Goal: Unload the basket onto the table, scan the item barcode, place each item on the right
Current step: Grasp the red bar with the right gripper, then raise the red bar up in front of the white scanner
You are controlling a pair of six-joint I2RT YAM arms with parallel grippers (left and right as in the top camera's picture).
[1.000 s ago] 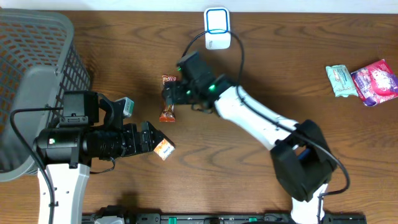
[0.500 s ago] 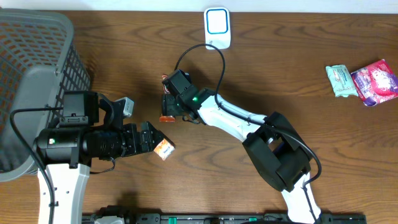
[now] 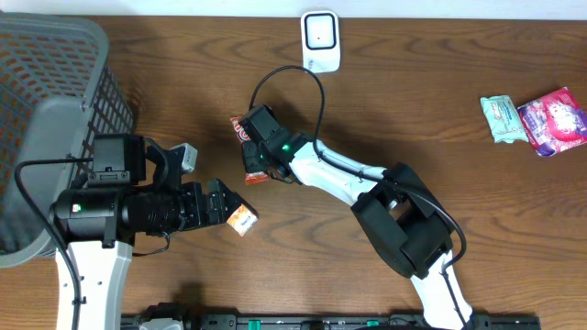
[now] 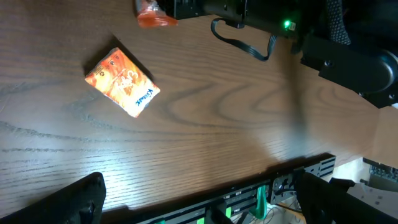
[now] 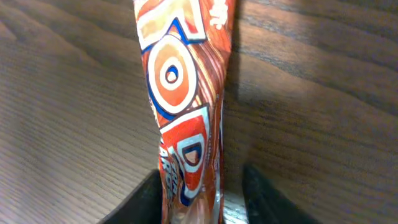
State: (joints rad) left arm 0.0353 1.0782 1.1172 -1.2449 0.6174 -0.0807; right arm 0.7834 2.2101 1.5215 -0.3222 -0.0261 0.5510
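An orange and red snack wrapper [image 3: 241,130] lies on the wooden table left of centre. It is also visible in the right wrist view [image 5: 183,93]. My right gripper [image 3: 249,154] is down over it, and the wrapper runs between the fingers [image 5: 202,180]. The left finger touches the wrapper; a narrow strip of table shows between it and the right finger. The white scanner [image 3: 321,37] stands at the far edge. My left gripper [image 3: 220,203] is wide open with nothing in it [image 4: 202,205], beside a small orange tissue pack [image 4: 122,83].
A grey mesh basket [image 3: 55,82] fills the far left. A green packet [image 3: 502,117] and a pink packet [image 3: 553,121] lie at the far right. A black cable [image 3: 312,78] loops over the right arm. The table's front edge with a black rail [image 4: 298,171] is just under the left gripper.
My right gripper has moved left and down over the snack wrapper, and its jaws have narrowed around it. The wrapper has shifted slightly. The left arm has stayed still.
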